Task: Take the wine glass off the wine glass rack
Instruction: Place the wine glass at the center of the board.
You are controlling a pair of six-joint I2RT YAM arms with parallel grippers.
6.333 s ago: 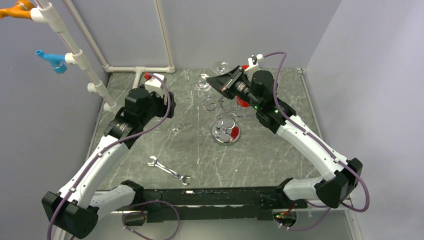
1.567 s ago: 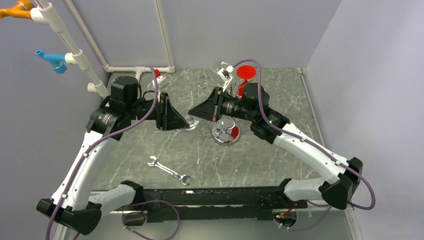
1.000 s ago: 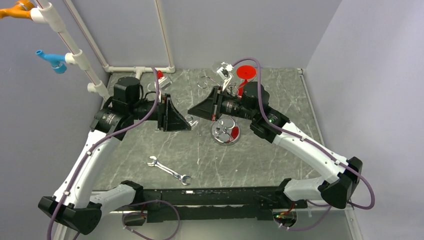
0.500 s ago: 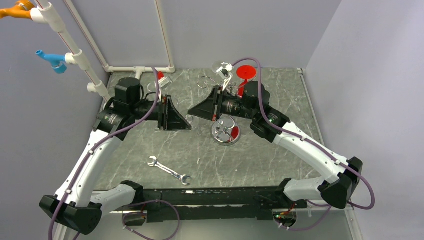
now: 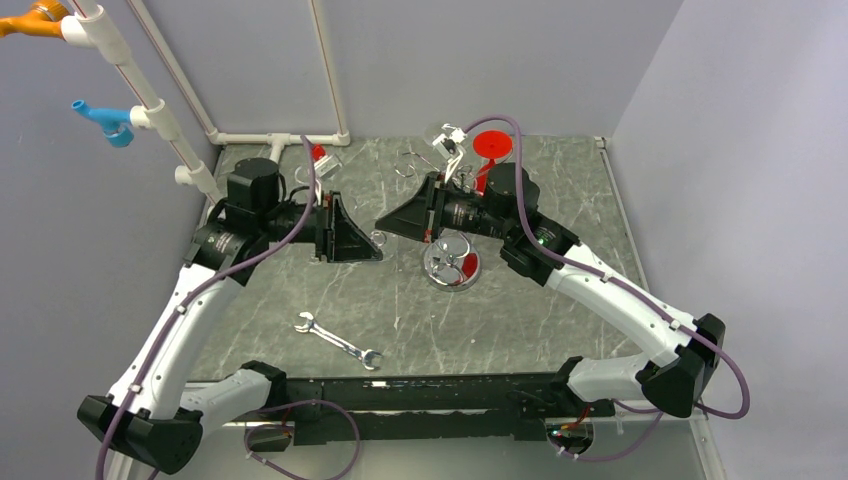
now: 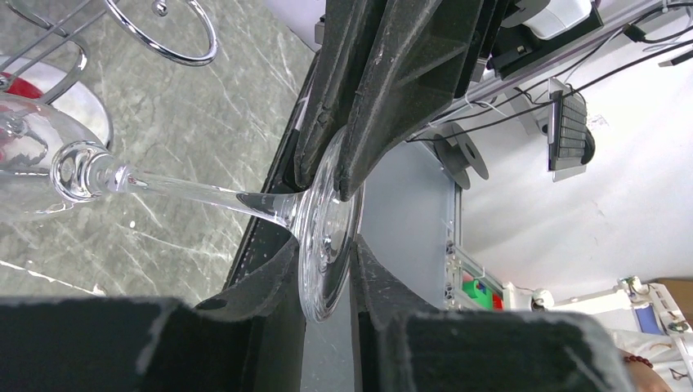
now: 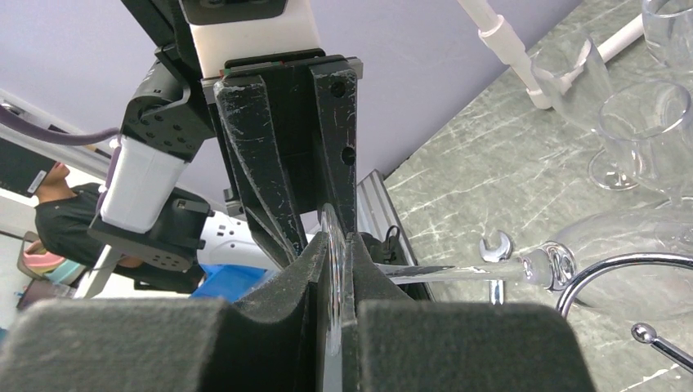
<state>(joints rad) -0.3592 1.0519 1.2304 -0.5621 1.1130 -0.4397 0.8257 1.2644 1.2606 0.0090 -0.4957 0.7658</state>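
Observation:
The wine glass (image 6: 327,237) hangs upside down in the air, its round foot pinched from opposite sides by both grippers. In the left wrist view my left gripper (image 6: 323,245) is shut on the foot's near rim. The right gripper's fingers (image 6: 384,90) come onto its far rim. The stem (image 6: 204,194) runs left to the bowl (image 6: 24,163). In the right wrist view my right gripper (image 7: 335,249) is shut on the foot, with the stem (image 7: 458,272) running right. From above, the foot (image 5: 380,240) shows between the two grippers, left of the wine glass rack (image 5: 452,262).
A silver wrench (image 5: 338,341) lies near the front of the table. Other clear glasses (image 7: 646,131) stand at the back near the white pipe frame (image 5: 280,138). A red disc (image 5: 492,143) sits behind the right arm. A rack ring (image 6: 163,37) hangs close to the bowl.
Over the last second my left jaws have narrowed onto the glass's foot. Both arms have barely moved. Several seconds ago the right gripper was at the rack and the left arm stood apart.

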